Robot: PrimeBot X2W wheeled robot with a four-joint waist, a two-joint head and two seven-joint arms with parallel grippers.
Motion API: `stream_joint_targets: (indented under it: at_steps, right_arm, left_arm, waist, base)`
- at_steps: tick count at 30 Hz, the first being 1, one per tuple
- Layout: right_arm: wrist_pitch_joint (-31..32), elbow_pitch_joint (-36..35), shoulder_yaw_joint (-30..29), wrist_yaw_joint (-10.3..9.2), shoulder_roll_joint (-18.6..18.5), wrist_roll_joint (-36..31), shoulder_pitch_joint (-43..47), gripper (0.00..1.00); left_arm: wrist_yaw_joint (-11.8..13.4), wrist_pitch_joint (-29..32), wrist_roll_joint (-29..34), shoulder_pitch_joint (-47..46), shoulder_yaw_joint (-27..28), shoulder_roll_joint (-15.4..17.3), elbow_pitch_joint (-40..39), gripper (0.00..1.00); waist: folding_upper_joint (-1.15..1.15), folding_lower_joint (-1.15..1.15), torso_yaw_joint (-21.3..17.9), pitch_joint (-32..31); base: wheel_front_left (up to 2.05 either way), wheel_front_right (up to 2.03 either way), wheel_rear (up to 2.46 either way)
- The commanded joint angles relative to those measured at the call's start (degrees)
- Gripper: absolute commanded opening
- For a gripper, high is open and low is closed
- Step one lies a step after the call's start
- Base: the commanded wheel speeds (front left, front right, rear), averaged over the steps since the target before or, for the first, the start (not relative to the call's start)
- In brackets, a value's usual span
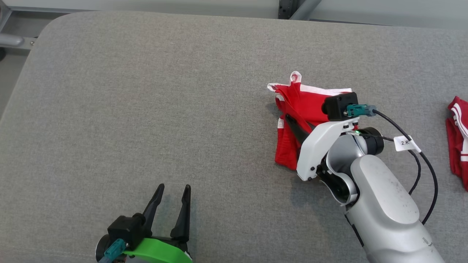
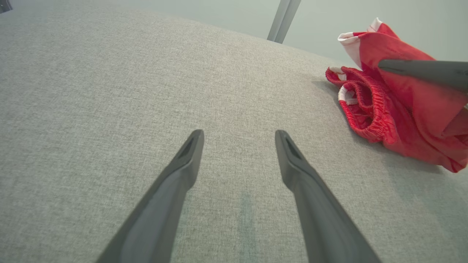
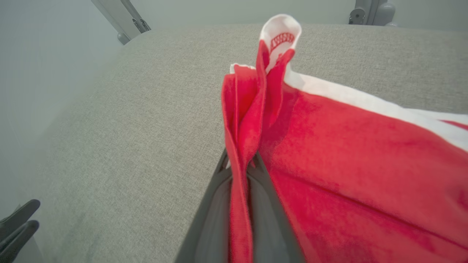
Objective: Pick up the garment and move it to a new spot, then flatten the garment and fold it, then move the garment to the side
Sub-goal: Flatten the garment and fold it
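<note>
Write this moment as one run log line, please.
right gripper: shut on red shorts | left gripper: open, empty | shorts: partly resting on grey cushion

A: Background?
B: Big grey woven-fabric padded surface [image 1: 146,109], rounded far-left corner.
A: Anything on it?
B: Folded red cloth with white stripes [image 1: 459,138], lying at the right edge, partly cut off.
A: Beyond it?
B: Dark grey metal upright [image 1: 287,9] past the far edge; pale grey metal tube [image 1: 11,39] far left.
</note>
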Motion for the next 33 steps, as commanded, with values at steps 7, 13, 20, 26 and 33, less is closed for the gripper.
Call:
stream_joint_targets:
  at_steps: [7,13,20,26,33]
  right_arm:
    - [-2.8,4.94,3.38,0.01,0.08,2.21,-2.25,0.45]
    - [-8.89,4.58,5.63,0.01,0.09,4.79,-1.39,1.0]
    - [-16.94,-3.71,-0.15,0.01,-0.71,-1.41,6.15,1.0]
    - [-23.21,-9.95,-8.54,0.01,-4.58,-7.51,16.21,1.0]
    - [-31.47,-10.47,-14.7,0.0,-6.38,-13.83,26.24,1.0]
  left_arm:
    - [-0.4,-0.43,-0.17,-0.86,-0.26,-0.44,1.43,1.0]
    - [-0.26,-0.48,-0.31,0.34,0.12,-0.14,2.17,1.0]
    - [0.88,-0.4,-0.98,3.04,1.58,-0.19,1.57,1.0]
    - [1.4,-0.42,-0.07,5.63,3.02,-0.22,-0.12,1.0]
    - [0.92,-0.42,2.56,7.9,5.49,-1.32,-3.32,1.0]
  waist:
    - [0.0,0.0,0.52,-0.83]
    - [0.0,0.0,0.01,-2.27]
    - [0.0,0.0,-1.26,-5.52]
    - [0.0,0.0,-2.54,-7.83]
    - [0.0,0.0,-3.31,-9.81]
  base:
    - [0.0,0.0,0.0]
    - [0.0,0.0,0.0]
    - [0.0,0.0,0.0]
    - [0.0,0.0,0.0]
    - [0.0,0.0,0.0]
